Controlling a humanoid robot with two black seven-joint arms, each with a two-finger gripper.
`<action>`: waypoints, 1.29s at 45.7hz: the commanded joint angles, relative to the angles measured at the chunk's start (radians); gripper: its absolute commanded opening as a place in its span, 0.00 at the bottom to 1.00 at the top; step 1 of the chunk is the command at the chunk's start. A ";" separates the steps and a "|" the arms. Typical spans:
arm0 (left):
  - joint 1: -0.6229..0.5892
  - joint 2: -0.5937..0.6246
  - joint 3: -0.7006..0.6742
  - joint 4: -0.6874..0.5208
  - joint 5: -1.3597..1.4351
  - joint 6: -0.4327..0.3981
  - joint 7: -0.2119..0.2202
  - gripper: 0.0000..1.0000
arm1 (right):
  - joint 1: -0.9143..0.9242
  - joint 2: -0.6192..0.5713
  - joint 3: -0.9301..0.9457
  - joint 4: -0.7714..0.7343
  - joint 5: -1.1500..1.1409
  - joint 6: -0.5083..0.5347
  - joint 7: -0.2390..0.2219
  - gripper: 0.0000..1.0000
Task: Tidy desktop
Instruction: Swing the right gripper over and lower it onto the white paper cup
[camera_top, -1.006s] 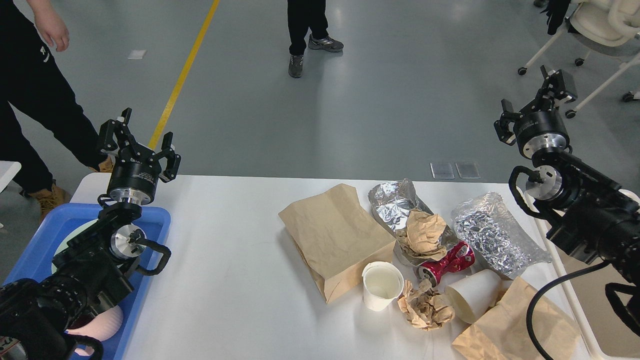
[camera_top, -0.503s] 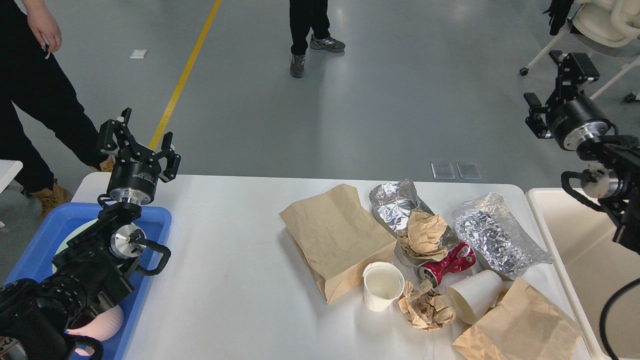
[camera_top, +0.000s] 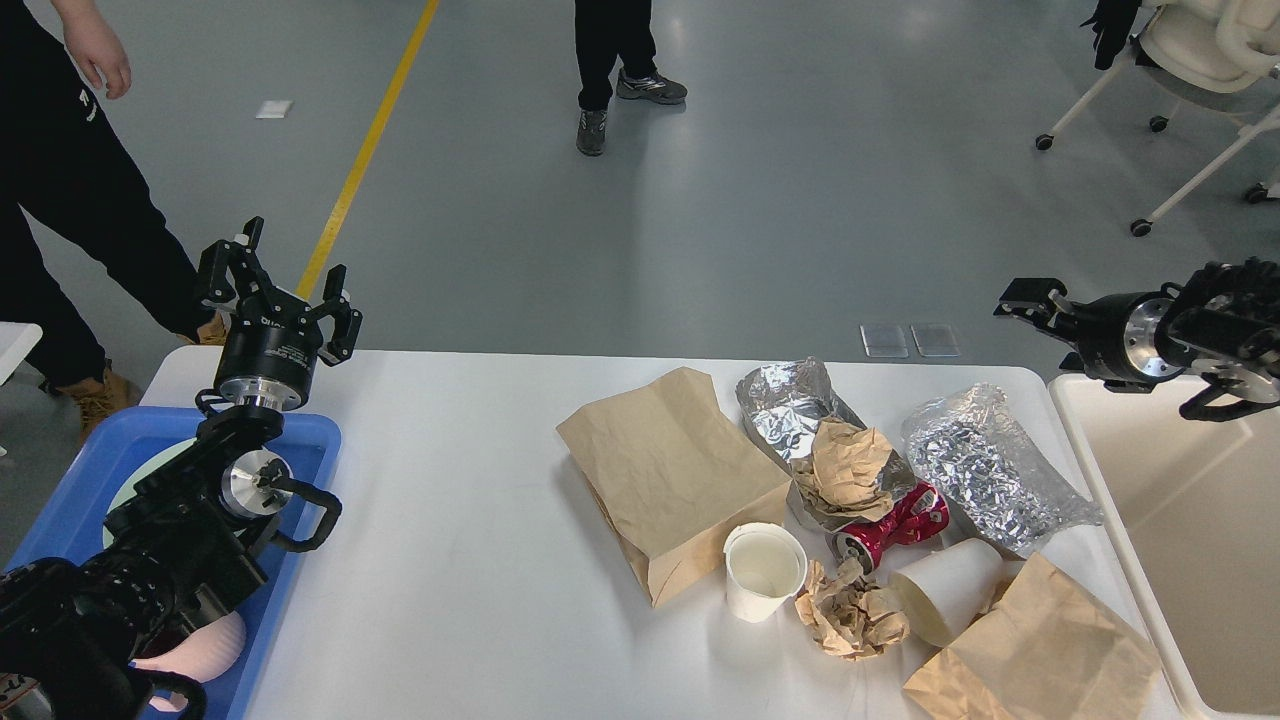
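Since before, my right gripper (camera_top: 1020, 297) swung down to the right edge; its fingers are open. Left gripper (camera_top: 277, 283) waits, fingers apart. Trash fills the desk (camera_top: 450, 560), lower middle. Next, grab one piece.

blue tray (camera_top: 310, 432) seen at left | cream bin (camera_top: 1190, 520) seen at right | wheeled chair (camera_top: 1200, 60) and two standing people (camera_top: 610, 50) seen on grey floor (camera_top: 700, 220)
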 joint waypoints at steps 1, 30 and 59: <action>0.000 0.000 0.000 0.000 0.000 0.000 -0.001 0.96 | 0.047 0.060 -0.127 0.009 0.007 0.009 -0.018 1.00; 0.000 0.000 0.000 0.000 0.000 0.000 -0.001 0.96 | 0.651 0.247 -0.358 0.398 0.010 0.563 -0.013 1.00; 0.002 0.000 0.000 0.000 0.000 -0.002 -0.002 0.96 | 0.895 0.430 -0.339 0.466 -0.001 0.693 -0.018 1.00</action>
